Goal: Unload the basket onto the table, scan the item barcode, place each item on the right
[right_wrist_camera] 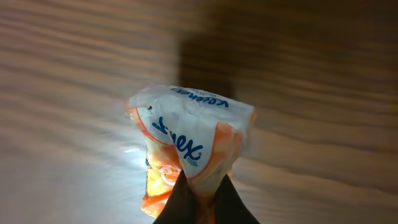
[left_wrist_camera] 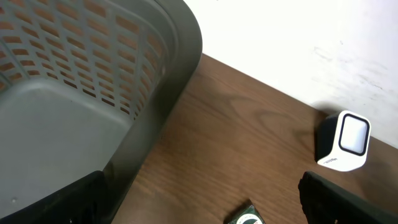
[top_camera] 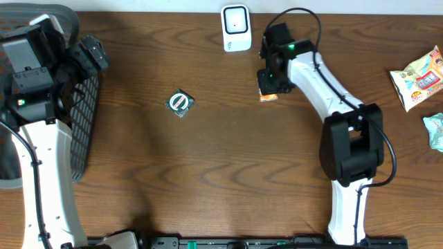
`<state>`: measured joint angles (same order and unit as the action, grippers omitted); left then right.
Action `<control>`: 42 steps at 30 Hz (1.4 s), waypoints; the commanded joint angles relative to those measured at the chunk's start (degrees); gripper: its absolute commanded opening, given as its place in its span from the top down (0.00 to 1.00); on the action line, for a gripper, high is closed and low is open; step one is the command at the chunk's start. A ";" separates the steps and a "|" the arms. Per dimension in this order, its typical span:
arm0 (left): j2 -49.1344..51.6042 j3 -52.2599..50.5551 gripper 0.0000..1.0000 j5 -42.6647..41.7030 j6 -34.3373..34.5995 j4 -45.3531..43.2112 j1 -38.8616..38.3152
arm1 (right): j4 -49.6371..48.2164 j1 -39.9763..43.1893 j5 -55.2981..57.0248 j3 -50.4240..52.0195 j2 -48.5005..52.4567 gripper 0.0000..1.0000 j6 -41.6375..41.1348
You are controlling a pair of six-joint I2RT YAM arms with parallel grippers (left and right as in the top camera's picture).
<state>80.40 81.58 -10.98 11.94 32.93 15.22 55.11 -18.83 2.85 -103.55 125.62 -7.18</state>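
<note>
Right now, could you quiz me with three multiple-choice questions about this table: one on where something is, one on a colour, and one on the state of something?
1. Where is the white scanner?
A. At the far edge of the table
B. On the floor
C. On top of a box

2. What colours is the packet in the right gripper?
A. Blue and black
B. Orange and white
C. Plain green

3. What is the left gripper doing?
A. Shut on the packet
B. Shut on the scanner
C. Open, holding nothing

Answers:
1. A, the overhead view shows it by the far edge.
2. B, the right wrist view shows an orange and white wrapper.
3. C, the left wrist view shows its jaws wide apart with nothing between them.
</note>
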 commanded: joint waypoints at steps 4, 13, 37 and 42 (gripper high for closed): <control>0.96 0.28 0.02 3.32 0.13 0.96 0.79 | -0.31 -4.70 22.25 -1.14 -1.62 0.99 0.15; 0.96 0.28 0.02 3.32 0.13 0.96 0.79 | -6.99 -8.74 30.88 -1.05 -1.60 0.99 12.48; 0.96 0.28 0.02 3.32 0.13 0.96 0.79 | -3.19 -12.00 37.33 0.31 5.40 0.98 14.29; 0.96 0.28 0.02 3.32 0.13 0.96 0.79 | -2.12 -12.02 37.03 0.37 5.66 0.95 12.98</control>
<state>80.40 81.58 -10.98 11.94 32.91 15.22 52.73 -30.55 39.22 -103.33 130.89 6.92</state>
